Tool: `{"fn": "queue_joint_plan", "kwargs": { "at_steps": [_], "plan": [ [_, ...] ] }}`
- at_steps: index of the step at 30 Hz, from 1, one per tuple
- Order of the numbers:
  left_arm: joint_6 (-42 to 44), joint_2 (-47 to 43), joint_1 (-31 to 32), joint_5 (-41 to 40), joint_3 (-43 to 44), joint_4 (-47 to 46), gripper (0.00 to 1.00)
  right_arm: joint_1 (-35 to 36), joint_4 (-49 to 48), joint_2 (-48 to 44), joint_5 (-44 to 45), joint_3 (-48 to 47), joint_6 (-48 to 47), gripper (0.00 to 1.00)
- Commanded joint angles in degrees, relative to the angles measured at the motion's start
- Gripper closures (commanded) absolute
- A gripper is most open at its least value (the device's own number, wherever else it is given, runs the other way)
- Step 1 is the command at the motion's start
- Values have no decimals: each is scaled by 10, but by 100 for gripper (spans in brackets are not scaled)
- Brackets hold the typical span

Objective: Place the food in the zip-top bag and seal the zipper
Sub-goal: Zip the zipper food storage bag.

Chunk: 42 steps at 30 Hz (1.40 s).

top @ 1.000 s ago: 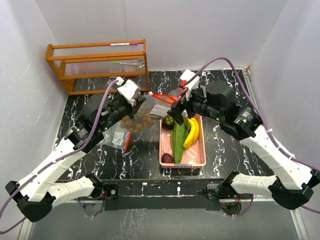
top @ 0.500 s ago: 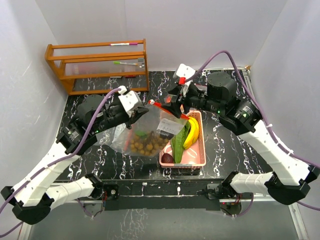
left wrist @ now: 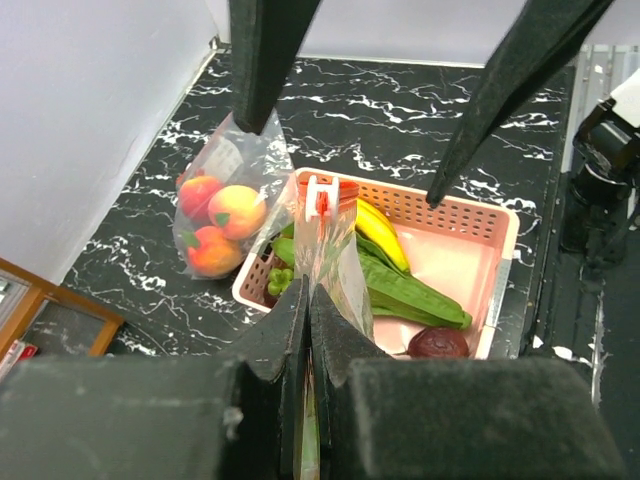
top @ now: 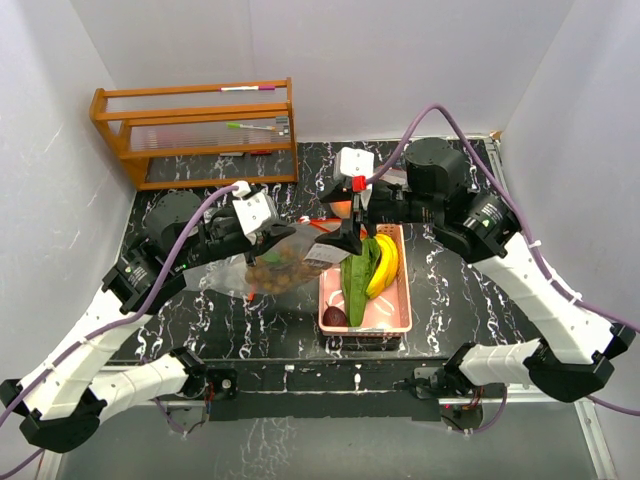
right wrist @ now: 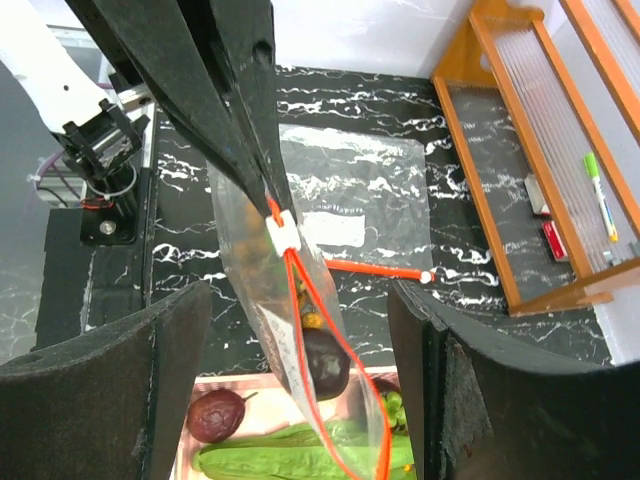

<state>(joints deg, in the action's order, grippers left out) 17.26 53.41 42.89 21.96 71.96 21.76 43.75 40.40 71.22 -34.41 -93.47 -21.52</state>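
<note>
A clear zip-top bag with a red zipper and a white slider hangs from my left gripper, which is shut on its top edge. Tan longans lie inside the bag. My right gripper stands open astride the bag's mouth, its fingers apart from the plastic. The pink basket beside it holds yellow bananas, green cucumbers and a purple fruit. Orange and red round fruits sit in a second clear bag behind the basket.
Another flat, empty zip bag lies on the black marble table, its red zipper facing the basket. A wooden rack with markers stands at the back left. White walls close in the table on three sides.
The left gripper has moved the bag's edge, so the bag now hangs narrow beside the basket. The right gripper has shifted left from over the basket to the bag's mouth.
</note>
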Motion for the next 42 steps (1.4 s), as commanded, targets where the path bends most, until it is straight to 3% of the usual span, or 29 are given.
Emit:
{"fn": "queue_joint_plan", "kwargs": {
  "at_steps": [1,8,10,11,13,21,27,32,42],
  "plan": [
    [12,-9,-1,38,20,5,100,-1,7,19,-48,-58,-41,28],
    [10,-13,-1,35,15,2,100,-1,11,24,-85,-57,-41,41],
    [10,-14,-1,31,14,1,100,-1,20,28,-99,-59,-42,55],
    [10,-15,-1,30,13,1,100,0,23,31,-107,-60,-41,56],
    [10,-15,-1,30,13,2,100,-1,18,34,-106,-59,-32,56],
    [7,-20,-1,34,10,1,100,-1,-16,55,-63,-66,2,36],
    [10,-20,-1,30,9,2,100,-1,-24,53,-85,-72,0,35],
    [11,-20,-1,24,5,1,100,-1,-16,47,-121,-74,-9,42],
    [8,-21,0,26,5,-2,100,-2,-18,61,-109,-84,5,46]
  ]
}}
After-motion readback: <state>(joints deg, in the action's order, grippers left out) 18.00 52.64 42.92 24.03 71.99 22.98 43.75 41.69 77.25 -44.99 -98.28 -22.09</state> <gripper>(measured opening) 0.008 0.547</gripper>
